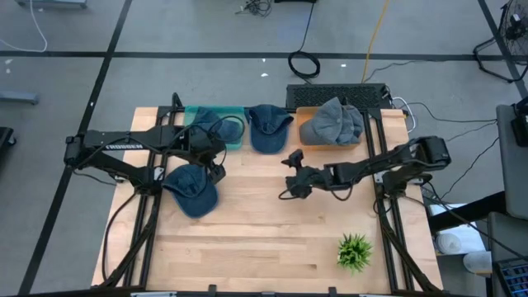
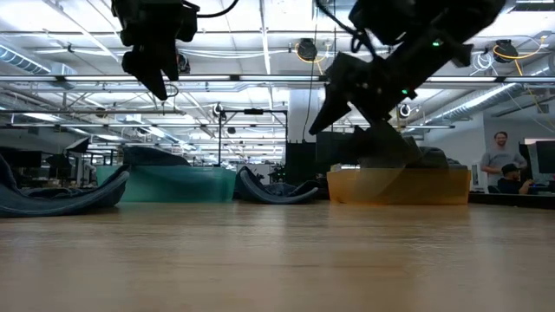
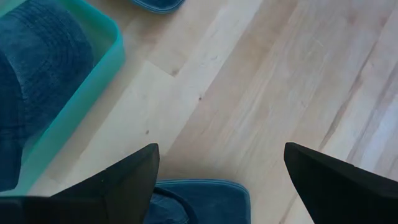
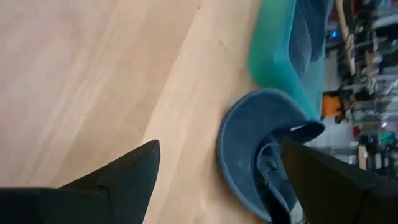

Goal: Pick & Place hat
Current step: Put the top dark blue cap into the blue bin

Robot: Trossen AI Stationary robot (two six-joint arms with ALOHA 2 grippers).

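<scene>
While both hands hang spread and empty | left hand beside teal bin, right hand nearby | two blue hats apparently remain unbinned on tabletop.

My two dark fingers stand wide apart with nothing between them, hanging above the pale wooden table. Taking the gap between my fingers as the dial's centre, the teal bin lies at about ten o'clock, its rim running diagonally, with a dark blue hat lying inside it. Just beyond my fingertips, at about seven o'clock, a blue cap brim rests on the wood. At about eleven o'clock, far off, a sliver of another blue hat shows.
</scene>
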